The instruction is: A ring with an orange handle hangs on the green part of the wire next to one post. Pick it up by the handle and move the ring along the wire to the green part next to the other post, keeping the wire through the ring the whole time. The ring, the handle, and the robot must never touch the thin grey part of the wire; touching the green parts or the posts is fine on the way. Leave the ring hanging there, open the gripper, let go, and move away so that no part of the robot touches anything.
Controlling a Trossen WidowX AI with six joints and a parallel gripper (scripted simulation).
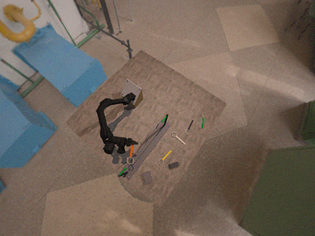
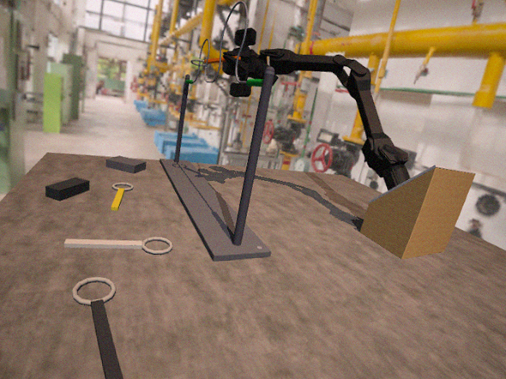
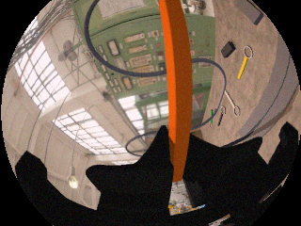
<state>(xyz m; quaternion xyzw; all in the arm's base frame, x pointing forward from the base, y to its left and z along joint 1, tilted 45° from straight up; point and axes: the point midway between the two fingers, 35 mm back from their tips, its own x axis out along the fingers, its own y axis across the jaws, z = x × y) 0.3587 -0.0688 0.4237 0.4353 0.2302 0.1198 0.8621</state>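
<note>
Above wood-look boards, the hand [image 1: 134,142] [image 2: 232,60] [image 3: 167,130] grips the orange handle [image 1: 131,150] [image 2: 214,60] [image 3: 178,80], lying nearly level.

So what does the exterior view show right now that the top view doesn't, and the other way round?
Only the exterior: the big loop of the wire standing tall, and a green cabinet panel down the hall.

Only the top: the green-handled ring lying on the table.

Both: the gripper shut on the orange handle, the yellow-handled ring, and the wedge-shaped block.
</note>
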